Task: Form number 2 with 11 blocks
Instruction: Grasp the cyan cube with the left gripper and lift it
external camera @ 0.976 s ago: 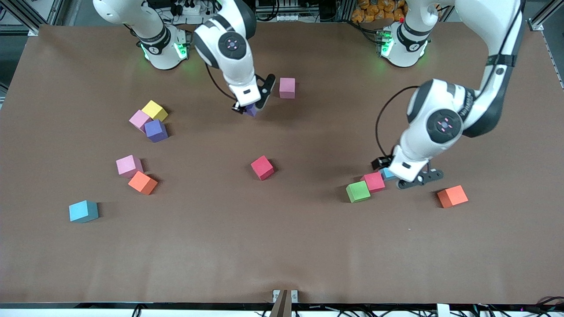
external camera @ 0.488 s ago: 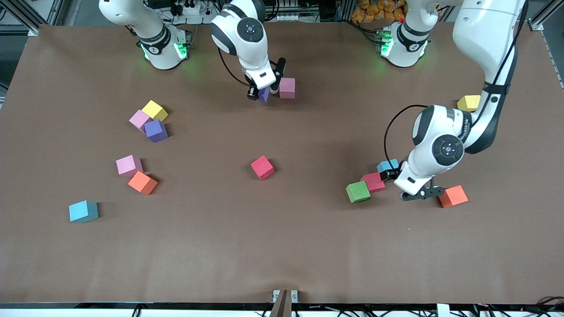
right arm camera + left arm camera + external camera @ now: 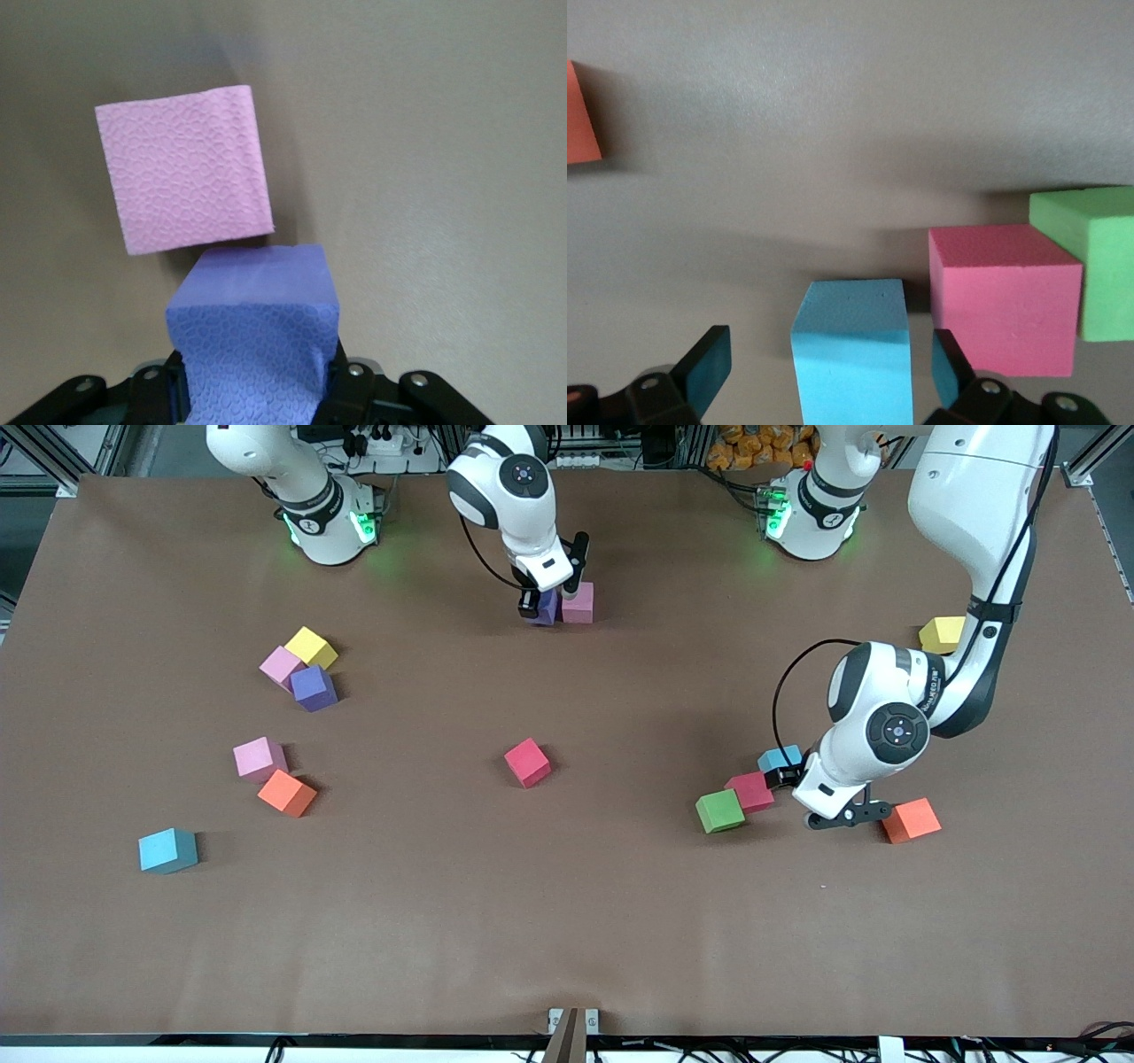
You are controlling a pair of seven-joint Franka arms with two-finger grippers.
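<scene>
The right gripper (image 3: 551, 598) is clenched on a purple block (image 3: 257, 341), its pebbled matte foam face pressed beside a pink block (image 3: 578, 602) near the table's (image 3: 567, 921) edge at the robots' bases. The left gripper (image 3: 819, 793) hangs released, fingers (image 3: 709, 367) spread either side of a light blue block (image 3: 852, 350), toward the left arm's end. A red block (image 3: 1003, 297) and green block (image 3: 1099, 257) sit just beside it (corners touching). Other cubes lie scattered; no digit shows.
</scene>
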